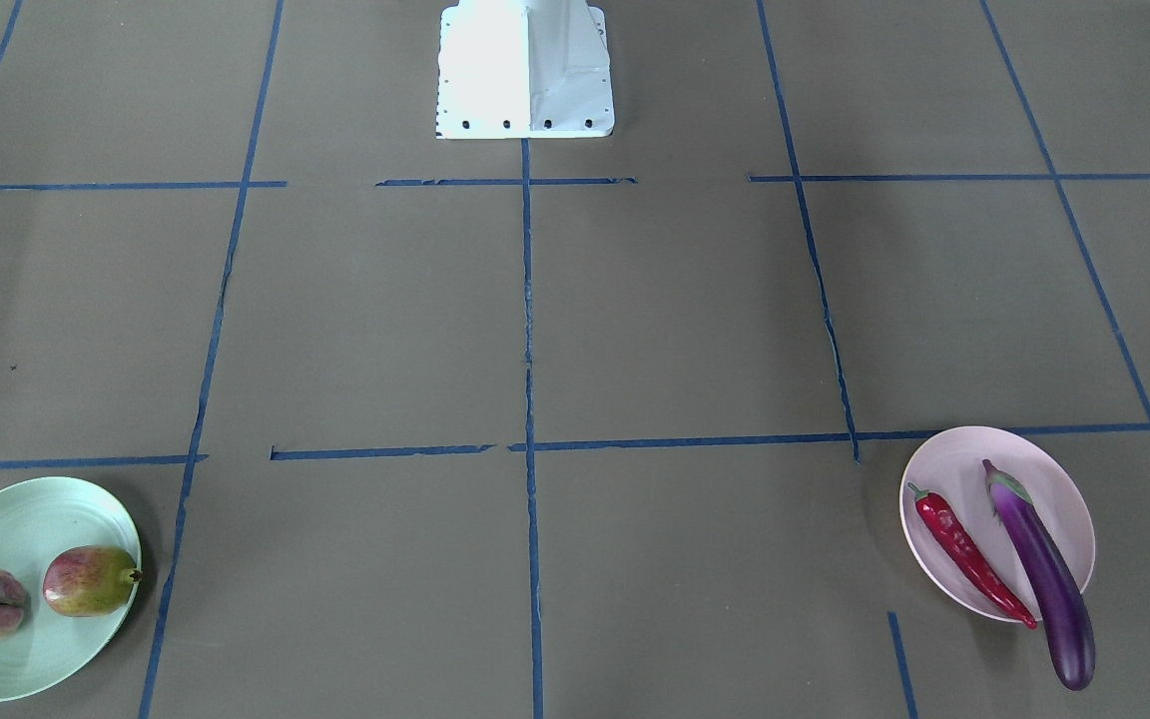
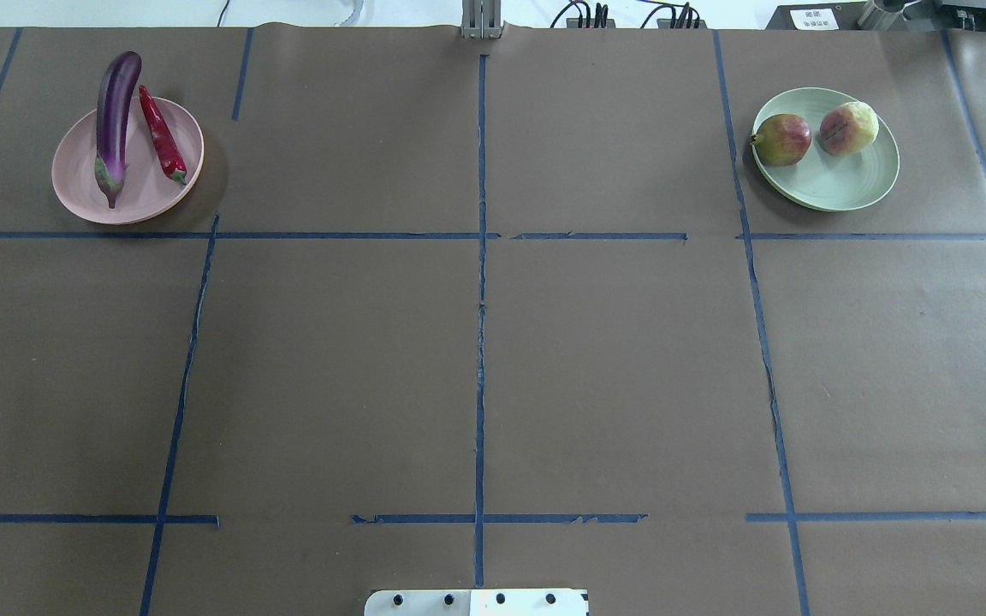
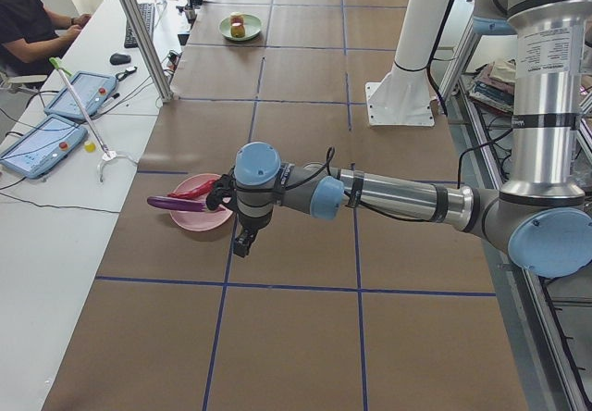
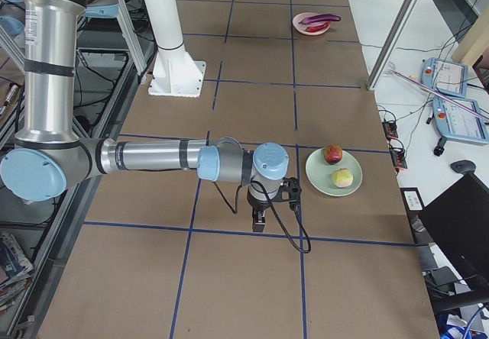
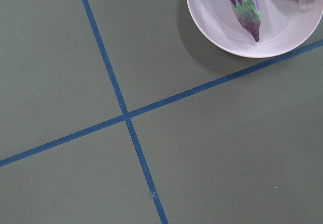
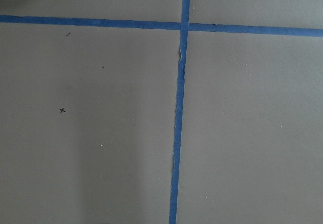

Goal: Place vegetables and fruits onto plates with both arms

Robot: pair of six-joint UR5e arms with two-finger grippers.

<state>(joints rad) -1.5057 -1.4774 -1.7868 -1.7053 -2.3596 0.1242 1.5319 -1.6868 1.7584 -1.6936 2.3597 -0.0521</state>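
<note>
Nothing is legible; the print on the white label [image 2: 808,17] is too small.

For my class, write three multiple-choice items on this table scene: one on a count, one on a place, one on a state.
1. How many fruits lie on the green plate? A one; B two; C three.
2. Where is the chili pepper? A on the pink plate; B on the green plate; C off both plates.
3. How does the eggplant lie? A wholly inside the rim; B standing upright; C overhanging the rim.
Answers: 1 B, two round fruits sit side by side there; 2 A, it lies beside the eggplant; 3 C, its rounded purple end passes the pink plate's edge.
</note>
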